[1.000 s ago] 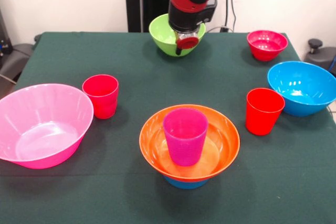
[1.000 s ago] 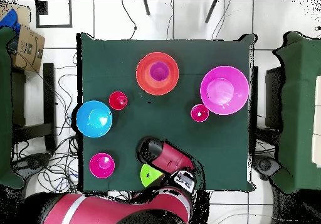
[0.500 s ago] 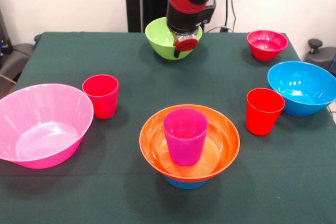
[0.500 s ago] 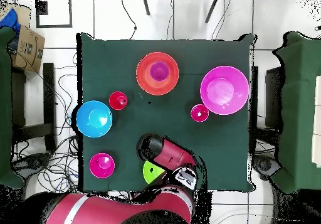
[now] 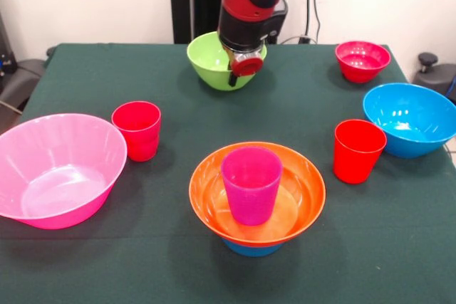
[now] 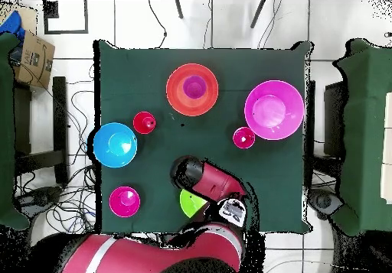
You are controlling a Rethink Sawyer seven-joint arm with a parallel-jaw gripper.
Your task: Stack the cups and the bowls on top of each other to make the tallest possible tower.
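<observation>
Green cloth covered the table (image 5: pixel 92 69), with a pale wall behind it. At the centre's six o'clock stood the tower (image 5: pixel 257 201): a small blue bowl (image 5: pixel 251 248) at the bottom, the orange bowl (image 5: pixel 299 208) on it, and the purple cup (image 5: pixel 251 183) upright inside. Round it lay loose pieces: the pink bowl (image 5: pixel 60 169) at nine o'clock with a red cup (image 5: pixel 137 129) just beside it, a second red cup (image 5: pixel 358 149) and the large blue bowl (image 5: pixel 411 119) at three o'clock, and a small red-magenta bowl (image 5: pixel 362 60) at two o'clock.

At twelve o'clock the gripper (image 5: pixel 241 69) sat at the rim of the lime green bowl (image 5: pixel 210 65), which was still on the cloth. Its jaws were clenched on the rim.

By judgement, the step in hand was fetching the green bowl. Next, it would need carrying over the purple cup, centring, and lowering gently, since the tall cup could tip.
</observation>
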